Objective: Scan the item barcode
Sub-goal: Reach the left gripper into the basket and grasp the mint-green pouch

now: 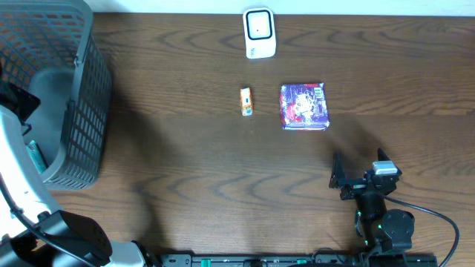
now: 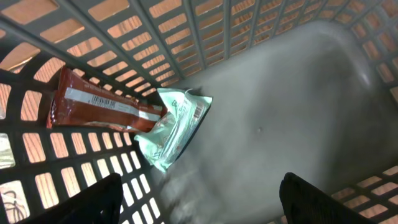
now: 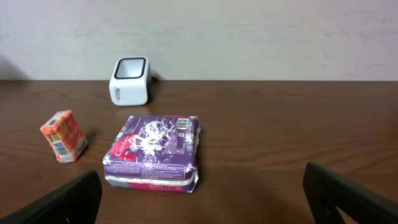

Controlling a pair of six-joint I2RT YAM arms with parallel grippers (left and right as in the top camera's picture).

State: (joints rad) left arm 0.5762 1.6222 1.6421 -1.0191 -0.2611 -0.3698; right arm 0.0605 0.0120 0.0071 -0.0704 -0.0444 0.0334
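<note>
Inside the grey basket [image 2: 298, 93], a red-brown wrapper [image 2: 102, 107] with a white barcode strip lies against the slatted wall. A teal pouch [image 2: 174, 127] overlaps its end. My left gripper [image 2: 199, 205] hangs open above the basket floor, nothing between its fingers [image 2: 93, 202]. The white scanner [image 1: 260, 33] stands at the table's far edge. In front of it lie a small orange box [image 1: 246, 101] and a purple packet [image 1: 303, 106]. My right gripper [image 1: 358, 176] stays open near the front edge, short of the purple packet [image 3: 154, 152].
The basket [image 1: 74, 111] fills the table's left side, and my white left arm [image 1: 18, 148] reaches down into it. The scanner [image 3: 129, 81] and orange box [image 3: 63, 135] lie beyond the right gripper [image 3: 202, 199]. A pale wall runs behind the table.
</note>
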